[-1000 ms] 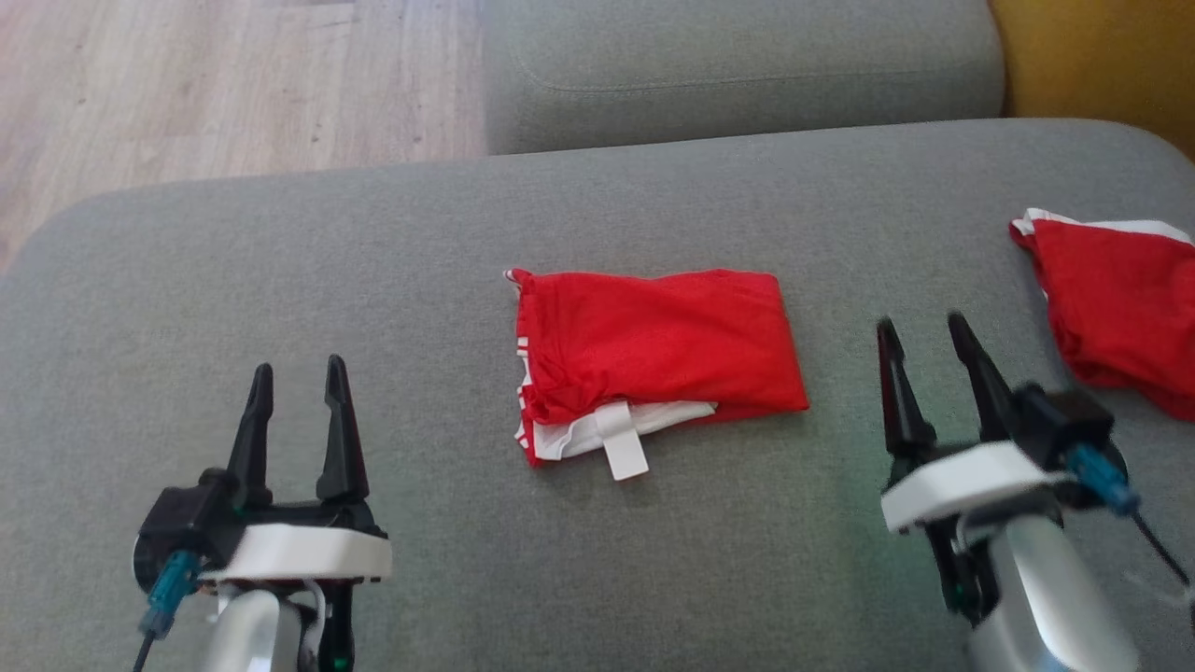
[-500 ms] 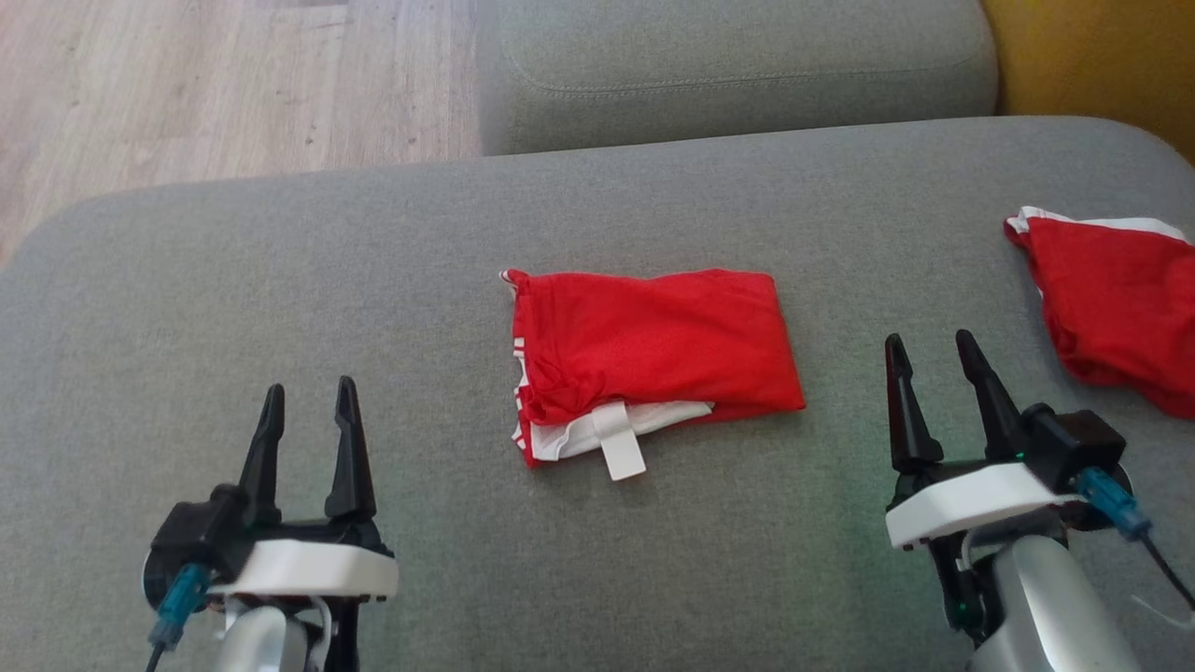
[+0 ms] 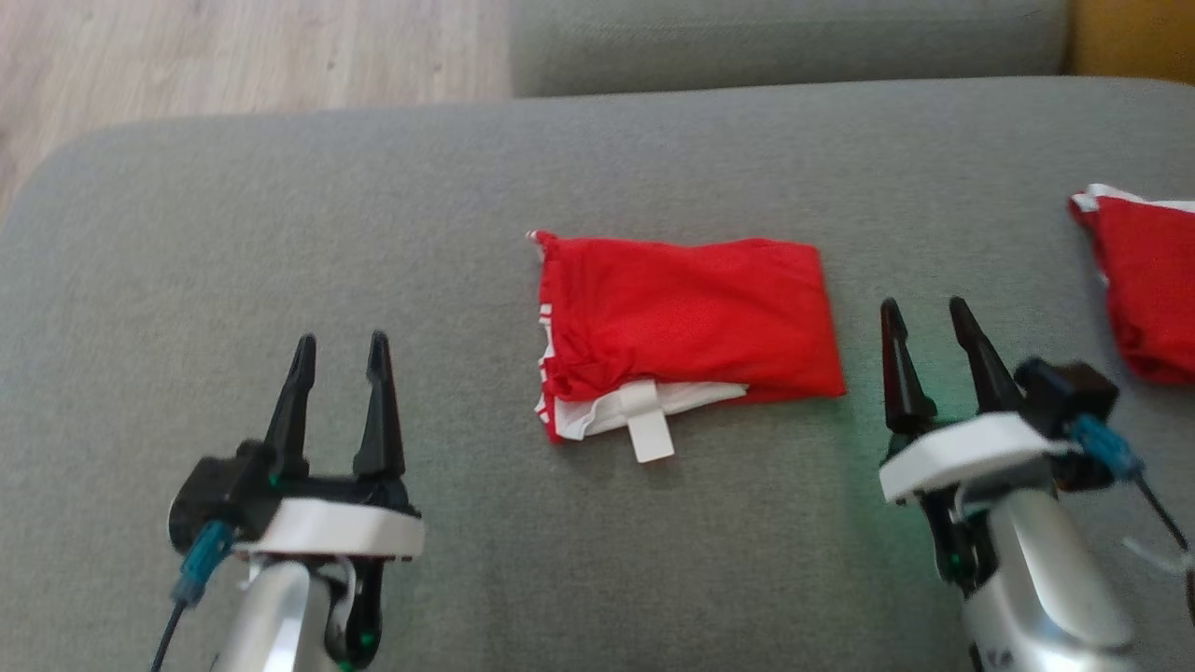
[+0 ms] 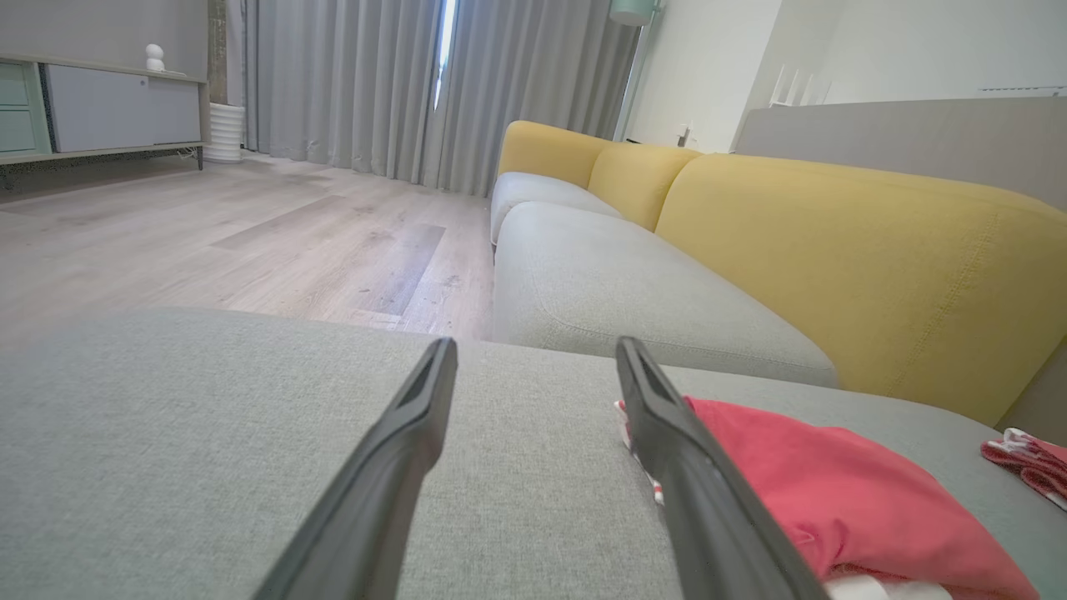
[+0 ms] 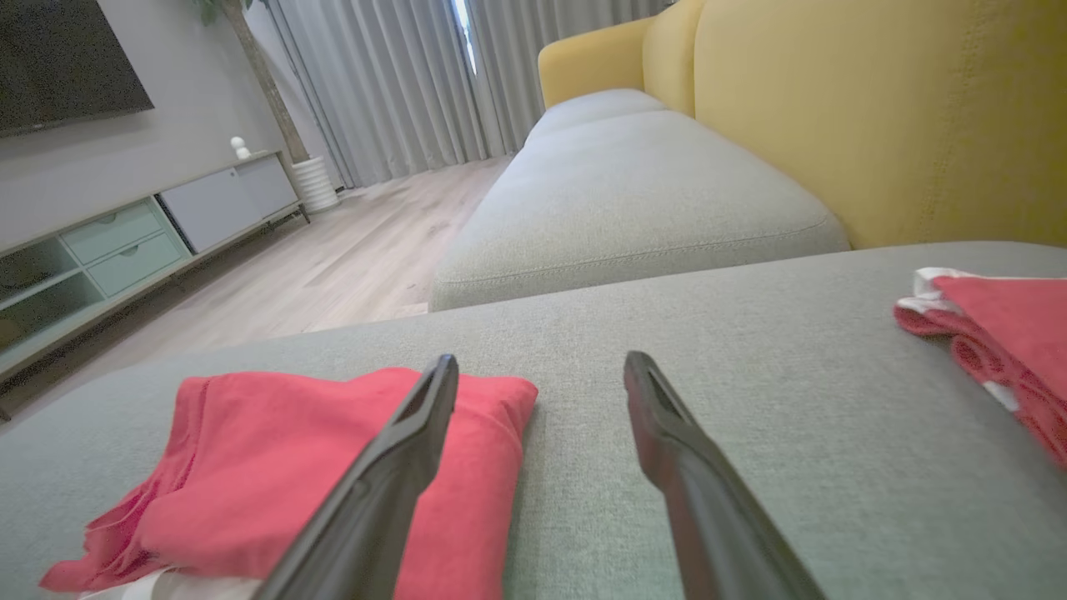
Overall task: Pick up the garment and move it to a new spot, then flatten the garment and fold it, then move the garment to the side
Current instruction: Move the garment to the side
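A grey cushion (image 3: 653, 560) fills most of the head view, with pale wood floor (image 3: 233, 56) in the upper left corner and a far cushion (image 3: 784, 37) along the top edge. The wrist views show a yellow backrest (image 4: 834, 250) behind the seats, grey curtains (image 4: 350, 83) at the top and a low cabinet (image 5: 167, 225) at the left. The cabinet's open shelves are too dim to tell what they hold.

Two red garments lie on the cushion. The garment (image 3: 691, 317) sits folded at the centre of the head view as a rough rectangle, longer across than up. White fabric peeks out along its lower left edge, and a white tab (image 3: 649, 429) sticks out below. The second garment (image 3: 1148, 280) lies at the right edge, well apart from the first, and is cut off by the frame so its full shape cannot be told.

Two grippers show, each with two dark fingers. The left gripper (image 3: 342, 336) is at the lower left, well apart from the garment, its jaws spread wide with nothing between them. The right gripper (image 3: 922, 302) is at the lower right, just beside the garment's right edge and between the two garments, its jaws likewise spread and empty. It does not touch the cloth.

In the left wrist view the right finger covers the garment's near corner. In the right wrist view the left finger crosses the garment's right end. The head view is slightly blurred, so the fabric's folds are soft.
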You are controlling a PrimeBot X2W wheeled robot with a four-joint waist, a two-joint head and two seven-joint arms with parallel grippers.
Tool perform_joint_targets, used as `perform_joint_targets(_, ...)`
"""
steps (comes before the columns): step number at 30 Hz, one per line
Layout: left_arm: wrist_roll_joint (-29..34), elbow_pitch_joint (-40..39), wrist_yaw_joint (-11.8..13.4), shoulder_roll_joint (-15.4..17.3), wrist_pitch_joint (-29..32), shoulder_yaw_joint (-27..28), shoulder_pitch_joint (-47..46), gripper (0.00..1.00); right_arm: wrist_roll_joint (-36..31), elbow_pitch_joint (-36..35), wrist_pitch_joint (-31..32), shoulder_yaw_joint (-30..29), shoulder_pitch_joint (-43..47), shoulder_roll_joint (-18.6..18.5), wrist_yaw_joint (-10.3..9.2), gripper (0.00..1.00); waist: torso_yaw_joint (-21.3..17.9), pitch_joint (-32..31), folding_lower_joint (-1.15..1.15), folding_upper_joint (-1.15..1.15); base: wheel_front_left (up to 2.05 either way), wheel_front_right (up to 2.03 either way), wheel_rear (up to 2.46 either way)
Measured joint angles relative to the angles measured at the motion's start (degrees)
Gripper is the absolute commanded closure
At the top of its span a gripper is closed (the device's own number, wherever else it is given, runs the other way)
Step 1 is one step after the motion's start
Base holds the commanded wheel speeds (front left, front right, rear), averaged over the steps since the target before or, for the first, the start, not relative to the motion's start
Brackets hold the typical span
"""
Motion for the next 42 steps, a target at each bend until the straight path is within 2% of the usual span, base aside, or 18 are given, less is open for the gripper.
perform_joint_targets(7, -0.6, 0.3, 0.1, -0.1, 0.0, -2.0, -1.9, 0.0, 0.7, 10.9, 4.0, 0.2, -6.6, 0.0, 0.0, 0.0, 3.0, 2.6, 0.0, 0.0, 0.0, 0.0, 0.0)
perform_joint_targets(11, -1.5, 0.4, 0.5, -0.1, 0.0, -3.2, -2.8, 0.0, 3.6, 16.6, 5.4, 2.5, -9.2, -0.1, 0.0, 0.0, 4.5, 3.6, 0.0, 0.0, 0.0, 0.0, 0.0)
perform_joint_targets(22, -2.0, 0.5, 1.0, -0.1, 0.0, -3.9, -3.5, 0.0, 5.3, 27.6, 7.7, 7.7, -16.6, -0.8, 0.0, 0.0, 6.0, 5.0, -0.01, 0.0, 0.0, 0.0, 0.0)
perform_joint_targets(23, -2.0, 0.5, 1.0, -0.1, 0.0, -3.9, -3.5, 0.0, 5.4, 28.3, 7.7, 8.3, -17.2, -0.9, 0.0, 0.3, 5.9, 5.0, -0.01, 0.0, 0.0, 0.0, 0.0)
perform_joint_targets(24, -2.0, 0.5, 1.0, -0.1, 0.0, -4.0, -3.5, 0.0, 5.4, 28.8, 7.7, 8.9, -17.7, -1.0, 0.0, 0.83, 5.9, 5.1, -0.01, 0.0, 0.0, 0.0, 0.0)
perform_joint_targets(25, -2.0, 0.5, 1.0, -0.1, 0.0, -4.1, -3.5, 0.0, 5.4, 29.2, 7.7, 9.3, -18.1, -1.0, 0.0, 1.0, 5.8, 5.1, -0.01, 0.0, 0.0, 0.0, 0.0)
perform_joint_targets(29, -2.0, 0.7, 1.1, -0.1, 0.0, -4.3, -3.9, 0.0, 3.8, 31.4, 6.1, 11.0, -19.7, -0.6, 0.0, 1.0, 5.4, 5.0, -0.01, 0.0, 0.0, 0.0, 0.0)
perform_joint_targets(36, -2.0, 0.8, 1.1, -0.1, 0.0, -5.7, -4.4, 0.0, -5.7, 34.9, 1.5, 10.1, -21.1, -0.5, 0.0, 1.0, 3.5, 3.6, -0.01, 0.0, 0.0, 0.0, 0.0)
perform_joint_targets(42, -2.0, 0.8, 2.1, -0.1, 0.0, -7.3, -4.4, 0.0, -11.2, 32.1, -0.5, 9.3, -22.0, -2.5, 0.0, 1.0, 1.0, 2.4, -0.01, 0.0, 0.0, 0.0, 0.0)
